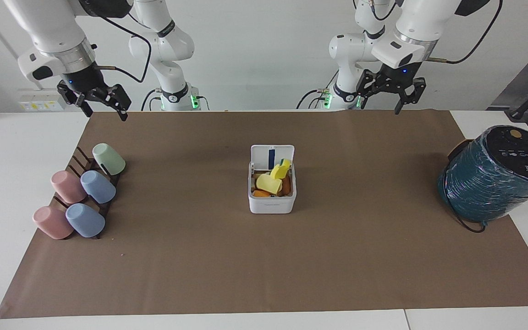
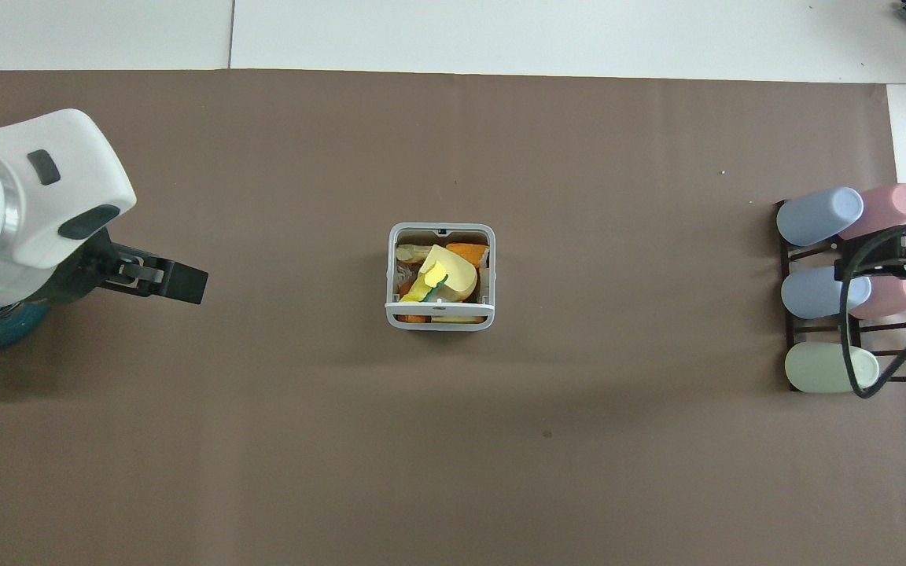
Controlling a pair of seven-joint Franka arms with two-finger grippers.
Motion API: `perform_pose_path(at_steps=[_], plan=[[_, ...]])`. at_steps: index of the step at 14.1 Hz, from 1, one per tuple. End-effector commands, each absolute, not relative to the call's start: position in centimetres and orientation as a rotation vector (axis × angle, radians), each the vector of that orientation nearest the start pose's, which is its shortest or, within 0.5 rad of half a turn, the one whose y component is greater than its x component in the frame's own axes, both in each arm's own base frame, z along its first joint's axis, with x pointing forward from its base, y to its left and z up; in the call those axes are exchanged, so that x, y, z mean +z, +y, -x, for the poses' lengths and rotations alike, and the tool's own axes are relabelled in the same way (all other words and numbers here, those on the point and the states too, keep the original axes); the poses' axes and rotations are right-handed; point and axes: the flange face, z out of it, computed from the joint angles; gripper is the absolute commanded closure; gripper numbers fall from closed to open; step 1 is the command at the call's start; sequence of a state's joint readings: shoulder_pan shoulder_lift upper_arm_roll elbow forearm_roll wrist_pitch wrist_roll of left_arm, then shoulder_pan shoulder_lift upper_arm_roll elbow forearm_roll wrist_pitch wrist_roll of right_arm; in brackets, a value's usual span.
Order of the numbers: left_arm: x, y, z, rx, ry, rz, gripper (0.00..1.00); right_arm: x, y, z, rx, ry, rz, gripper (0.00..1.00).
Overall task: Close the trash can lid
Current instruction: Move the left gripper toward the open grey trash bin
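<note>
The small white trash can [image 1: 272,202] stands on the brown mat in the middle of the table, filled with yellow and orange items. Its lid [image 1: 272,156] stands upright on the edge nearer the robots, its blue strip showing. In the overhead view the trash can [image 2: 392,275] is open, and the lid [image 2: 439,303] shows edge-on as a thin white bar. My left gripper [image 1: 380,100] hangs open and empty in the air over the mat, between the teal cylinder and the can, and it also shows in the overhead view [image 2: 166,279]. My right gripper [image 1: 103,109] waits open over the cup rack.
A large teal wrapped cylinder [image 1: 497,176] lies at the left arm's end of the table. A dark rack with several pastel cups [image 1: 80,197] sits at the right arm's end. The brown mat [image 1: 264,266] covers most of the table.
</note>
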State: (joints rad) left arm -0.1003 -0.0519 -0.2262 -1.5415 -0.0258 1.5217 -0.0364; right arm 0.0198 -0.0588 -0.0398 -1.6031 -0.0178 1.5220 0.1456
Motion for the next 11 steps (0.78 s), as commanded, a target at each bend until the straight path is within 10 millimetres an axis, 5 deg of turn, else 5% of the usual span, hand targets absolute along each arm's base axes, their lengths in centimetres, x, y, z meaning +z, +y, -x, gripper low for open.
perform_pose_path(at_steps=[1, 5, 11], plan=[[66.5, -20.7, -49.0, -0.094, 0.444, 3.140, 0.14, 63.8, -1.2, -52.3, 0.051, 0.286, 3.128, 0.00], [66.5, -25.9, -47.4, -0.180, 0.443, 3.163, 0.14, 63.8, -1.2, -52.3, 0.051, 0.286, 3.128, 0.00], [65.0, -30.5, -45.5, -0.181, 0.404, 3.189, 0.13, 63.8, -1.2, -52.3, 0.051, 0.288, 3.128, 0.00]])
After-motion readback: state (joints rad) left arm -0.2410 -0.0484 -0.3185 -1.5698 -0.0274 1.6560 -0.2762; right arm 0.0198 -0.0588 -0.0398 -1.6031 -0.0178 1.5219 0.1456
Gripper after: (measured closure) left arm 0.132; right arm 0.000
